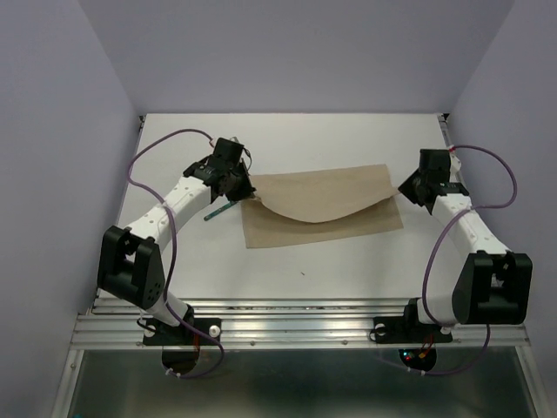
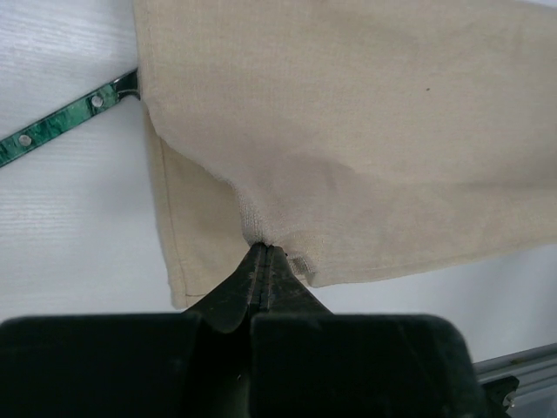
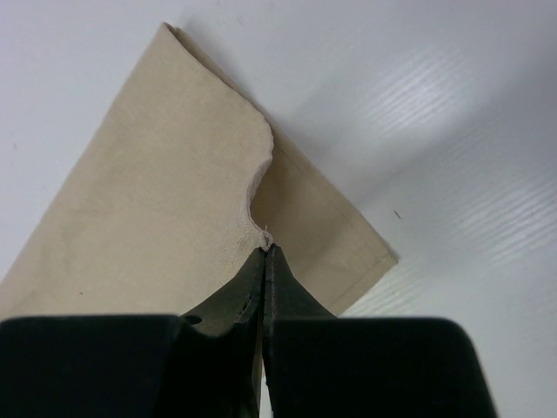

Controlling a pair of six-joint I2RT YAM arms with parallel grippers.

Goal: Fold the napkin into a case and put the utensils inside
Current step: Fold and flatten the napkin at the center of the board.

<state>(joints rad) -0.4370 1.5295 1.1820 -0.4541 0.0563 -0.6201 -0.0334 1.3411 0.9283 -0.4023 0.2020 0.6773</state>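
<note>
Mid-fold on the napkin (image 1: 322, 209): lies near the middle of the tabletop (image 1: 287, 139), doubled over, lower layer flat, upper layer raised at both ends and sagging between them. Looks like a first fold only, not yet laid down or pressed. No case formed so far, and no pouch or pocket to see anywhere, so nothing placed inside anything.

Pinches the upper layer at its left corner with the left tool (image 2: 264, 252), jaws closed tight on a small tuck of cloth. Pinches the right corner likewise with the right tool (image 3: 265, 252), jaws closed on the edge, with the lower layer flat beneath.

Shows only one utensil (image 2: 70, 122): mottled green handle with small rivets, lying on the tabletop just left of the napkin, near the left tool. Meets the cloth's edge at one end, and hard to tell whether tucked under there. Working end out of sight. No other cutlery in view.

Left to do, by judgement: lower the raised layer, make the further folds into a narrow pouch, let go of both corners, then pick up the utensil and slide it in.
</note>
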